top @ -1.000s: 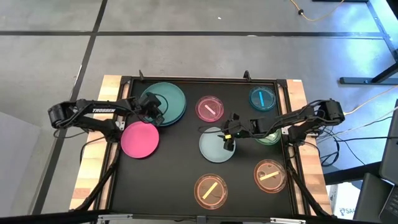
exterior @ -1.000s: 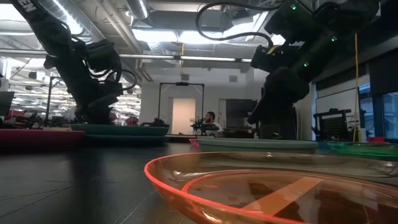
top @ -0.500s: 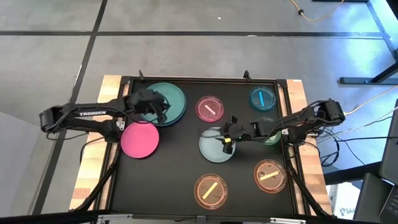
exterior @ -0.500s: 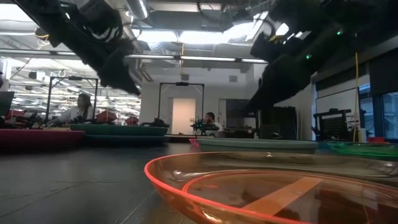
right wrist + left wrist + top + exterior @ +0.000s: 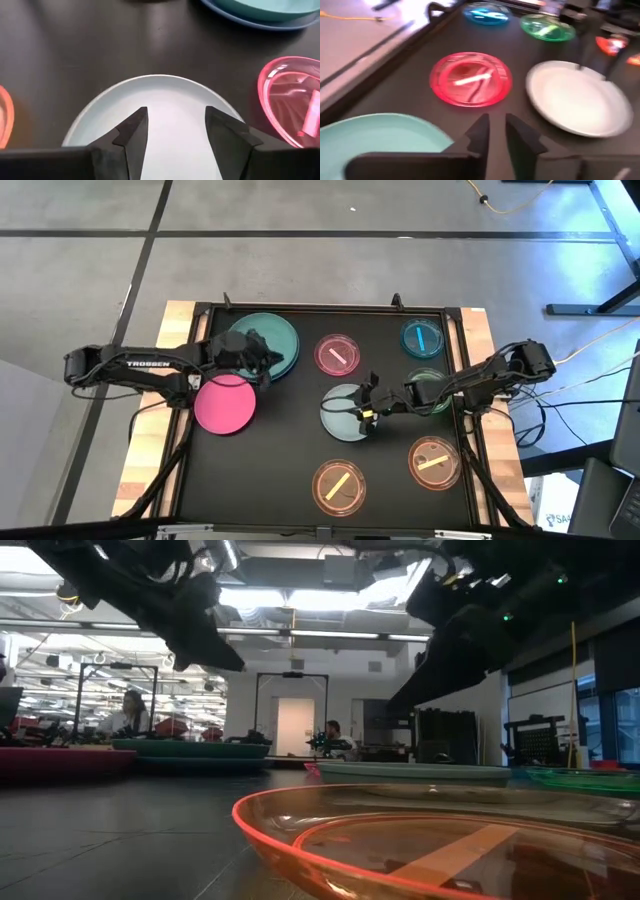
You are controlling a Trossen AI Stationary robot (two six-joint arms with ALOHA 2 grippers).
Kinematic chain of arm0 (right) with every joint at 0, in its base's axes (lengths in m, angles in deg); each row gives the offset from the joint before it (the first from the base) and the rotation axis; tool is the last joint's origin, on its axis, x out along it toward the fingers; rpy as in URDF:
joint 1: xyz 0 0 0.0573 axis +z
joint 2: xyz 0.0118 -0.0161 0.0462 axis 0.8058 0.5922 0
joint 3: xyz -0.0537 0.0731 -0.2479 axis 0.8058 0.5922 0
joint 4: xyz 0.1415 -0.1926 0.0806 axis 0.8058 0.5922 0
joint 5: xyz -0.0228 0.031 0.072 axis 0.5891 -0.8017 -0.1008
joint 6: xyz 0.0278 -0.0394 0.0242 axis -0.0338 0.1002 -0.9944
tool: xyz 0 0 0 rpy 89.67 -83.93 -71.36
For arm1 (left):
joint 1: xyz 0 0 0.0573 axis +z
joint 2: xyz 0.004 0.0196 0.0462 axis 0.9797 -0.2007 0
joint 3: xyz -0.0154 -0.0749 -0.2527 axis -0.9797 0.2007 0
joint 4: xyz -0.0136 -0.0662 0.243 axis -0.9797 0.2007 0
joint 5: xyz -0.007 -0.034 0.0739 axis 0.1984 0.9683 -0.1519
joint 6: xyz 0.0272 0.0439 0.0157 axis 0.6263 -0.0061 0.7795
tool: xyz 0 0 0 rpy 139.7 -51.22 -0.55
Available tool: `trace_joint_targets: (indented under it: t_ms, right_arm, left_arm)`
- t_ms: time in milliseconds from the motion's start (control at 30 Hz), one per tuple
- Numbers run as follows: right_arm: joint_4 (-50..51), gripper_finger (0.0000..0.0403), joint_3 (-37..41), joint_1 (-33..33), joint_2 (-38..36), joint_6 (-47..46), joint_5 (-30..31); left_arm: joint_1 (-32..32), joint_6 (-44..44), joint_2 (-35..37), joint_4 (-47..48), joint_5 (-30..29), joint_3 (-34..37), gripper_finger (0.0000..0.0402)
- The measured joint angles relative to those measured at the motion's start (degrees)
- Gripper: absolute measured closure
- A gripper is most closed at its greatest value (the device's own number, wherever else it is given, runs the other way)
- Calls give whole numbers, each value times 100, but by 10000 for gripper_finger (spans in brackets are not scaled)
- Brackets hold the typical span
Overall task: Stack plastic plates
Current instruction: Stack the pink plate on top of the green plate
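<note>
A teal plate [image 5: 268,340] lies on a blue plate whose rim [image 5: 260,25] shows under it, at the far left. A magenta plate [image 5: 224,404] lies near them, and a pale mint plate [image 5: 343,413] lies at mid-table. My left gripper [image 5: 262,358] hovers over the teal plate's near right edge [image 5: 385,135], its fingers [image 5: 481,131] only a narrow gap apart, holding nothing. My right gripper [image 5: 366,409] hovers open and empty over the pale mint plate [image 5: 165,100]. In the low view both arms [image 5: 190,610] hang well above the plates.
Small translucent dishes lie around: pink [image 5: 338,354], cyan [image 5: 422,338], green [image 5: 432,392] under my right arm, and two orange ones [image 5: 433,462] [image 5: 338,486] near the front. A raised frame [image 5: 330,307] borders the black mat. People show in the room behind.
My left gripper has risen off the teal plate and gone a little toward the table's right. My right gripper has risen from the pale mint plate and drifted slightly toward the near edge. The plates have stayed where they were.
</note>
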Motion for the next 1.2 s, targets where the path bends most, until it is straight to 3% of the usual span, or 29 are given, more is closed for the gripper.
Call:
trace_joint_targets:
  t_ms: [200, 267, 433, 700, 800, 967, 1200]
  right_arm:
    - [-114, 214, 0, 221, 15, 6, 21]
    - [-202, 214, 0, 305, 61, 7, 42]
    - [-423, 214, 0, 572, 304, 9, 49]
    - [-876, 214, 0, 962, 531, 7, 429]
    - [-943, 214, 0, 997, 531, 45, 457]
    - [-972, 214, 0, 984, 531, 141, 470]
    - [-956, 214, 0, 979, 531, 155, 470]
  left_arm:
    - [-962, -257, 0, -3, -87, 0, 269]
    - [-1332, -281, 0, -7, -116, 0, 257]
    - [-2275, -723, 0, 122, -899, -24, 251]
    - [-3667, -2272, -385, 2546, -1642, -1131, 252]
    - [-4081, -3202, -664, 3555, -1612, -1510, 252]
    - [-4526, -4778, -1095, 4783, -1012, -1688, 252]
    - [-4839, -5673, -1551, 5116, -321, -1334, 253]
